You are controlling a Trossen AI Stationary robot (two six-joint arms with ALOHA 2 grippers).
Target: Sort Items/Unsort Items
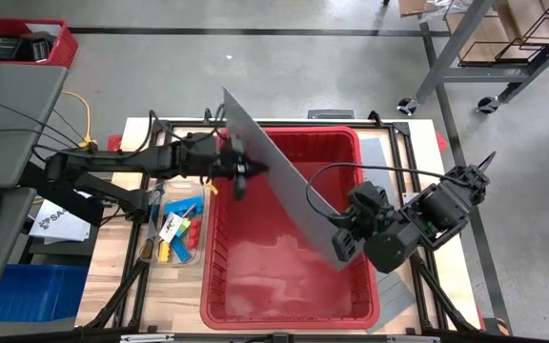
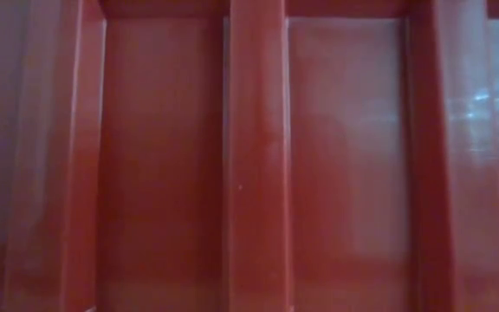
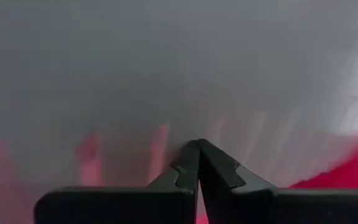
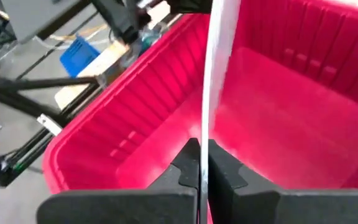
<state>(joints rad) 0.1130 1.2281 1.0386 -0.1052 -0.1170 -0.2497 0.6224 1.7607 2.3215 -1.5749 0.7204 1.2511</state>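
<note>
The items (image 1: pixel 174 229), yellow, blue, red and green pieces plus dark sticks, lie in a clear tray on the table left of the large red bin (image 1: pixel 289 295). A thin grey panel (image 1: pixel 274 171) stands on edge, slanting across the bin from its far left to its near right. My right gripper (image 4: pixel 202 163) is shut on the panel at the near-right end. My left gripper (image 3: pixel 199 148) is shut, its tips pointing at the panel's left face (image 3: pixel 185 74) over the bin's far left part. My left gripper's shut fingertips (image 3: pixel 191 155) stand right at the grey panel's broad face; whether they touch it I cannot tell. My right gripper pinches the panel's thin edge (image 4: pixel 204 134) between its two fingers near the near-right end (image 1: pixel 336 250), coming from the table's right and slanting down. The panel stands on edge above the bin; whether its lower edge rests inside I cannot tell.
The bin's ribbed red wall (image 2: pixel 258 156) fills the low view. A second grey sheet (image 1: pixel 375 152) lies on the table right of the bin. Black frame rails (image 1: pixel 141 276) run along the table's sides.
</note>
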